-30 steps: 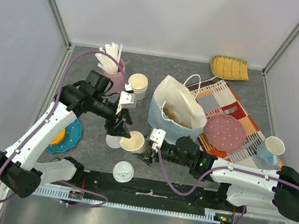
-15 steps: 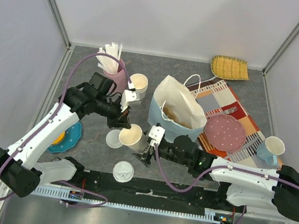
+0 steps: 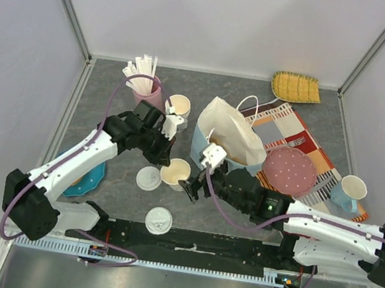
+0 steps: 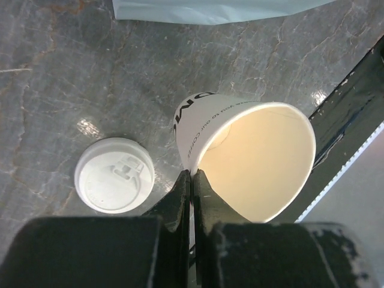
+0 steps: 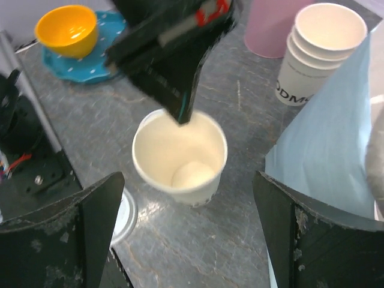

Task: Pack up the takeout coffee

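Note:
The takeout coffee, a lidless white paper cup [image 3: 175, 174] [image 4: 252, 156] [image 5: 180, 157], is held in the air in front of the paper bag. My left gripper [image 3: 167, 158] [image 4: 192, 175] is shut on the cup's rim, with one finger inside and one outside the wall. My right gripper [image 3: 194, 183] [image 5: 186, 178] is open wide, a finger on each side of the cup without touching it. A loose white lid [image 3: 148, 178] [image 4: 114, 183] lies flat just left of the cup.
A white and blue paper bag [image 3: 228, 146] [image 5: 336, 150] stands open behind the cup. A stack of paper cups [image 3: 178, 107] [image 5: 318, 48] and a pink cup of straws [image 3: 144, 82] sit at the back left. A second lid [image 3: 158, 220] lies near the front edge. An orange bowl [image 5: 66, 30] sits at the left.
My left gripper has shut on the cup's rim and lowered the cup. My right gripper has opened wider and let go of the cup.

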### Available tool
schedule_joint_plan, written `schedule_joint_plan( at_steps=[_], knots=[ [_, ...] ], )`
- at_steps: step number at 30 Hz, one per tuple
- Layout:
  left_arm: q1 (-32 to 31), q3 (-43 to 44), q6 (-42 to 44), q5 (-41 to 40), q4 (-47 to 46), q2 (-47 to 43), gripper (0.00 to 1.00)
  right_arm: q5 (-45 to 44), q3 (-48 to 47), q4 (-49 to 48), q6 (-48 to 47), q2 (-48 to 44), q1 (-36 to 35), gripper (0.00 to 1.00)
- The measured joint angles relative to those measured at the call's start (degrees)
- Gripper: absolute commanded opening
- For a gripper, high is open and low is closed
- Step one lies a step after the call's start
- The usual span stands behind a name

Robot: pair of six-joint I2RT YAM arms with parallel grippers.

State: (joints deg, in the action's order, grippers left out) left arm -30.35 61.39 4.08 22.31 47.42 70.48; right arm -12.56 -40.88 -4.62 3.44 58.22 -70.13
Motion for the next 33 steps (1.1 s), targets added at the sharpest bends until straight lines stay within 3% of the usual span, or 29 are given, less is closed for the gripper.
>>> schedule_joint_plan(
  at_steps=[5,12,18,21,27,30,33],
  knots=[
    [-3.2,-1.7,-6.2,-2.8,-2.5,2.5,0.02,-8.1,-8.4,5.7,8.5,9.3,0.0,0.81],
    [-3.5,-4.6,-11.7,-4.1,-4.3,5.3,0.02,-9.6,-12.7,10.6,11.4,17.2,-1.9,0.76],
    [-3.5,-4.8,-12.2,-4.1,-5.6,5.6,0.02,1.7,-8.0,7.6,1.9,17.2,-2.8,0.92],
    [-3.5,-4.8,-12.1,-4.0,-5.9,5.6,0.02,7.3,-6.3,7.4,-5.4,16.1,-2.8,0.94],
    [-3.6,-4.8,-11.3,-3.8,-6.0,5.6,0.02,13.7,-7.0,8.9,-18.6,16.1,-2.6,0.88],
    [-3.6,-4.8,-10.6,-3.8,-6.0,5.5,0.02,15.4,-7.4,11.3,-23.1,17.8,-2.5,0.8],
    [-3.6,-4.8,-9.9,-3.8,-6.0,5.5,0.02,15.7,-7.7,13.9,-26.4,19.8,-2.5,0.66]
  ],
)
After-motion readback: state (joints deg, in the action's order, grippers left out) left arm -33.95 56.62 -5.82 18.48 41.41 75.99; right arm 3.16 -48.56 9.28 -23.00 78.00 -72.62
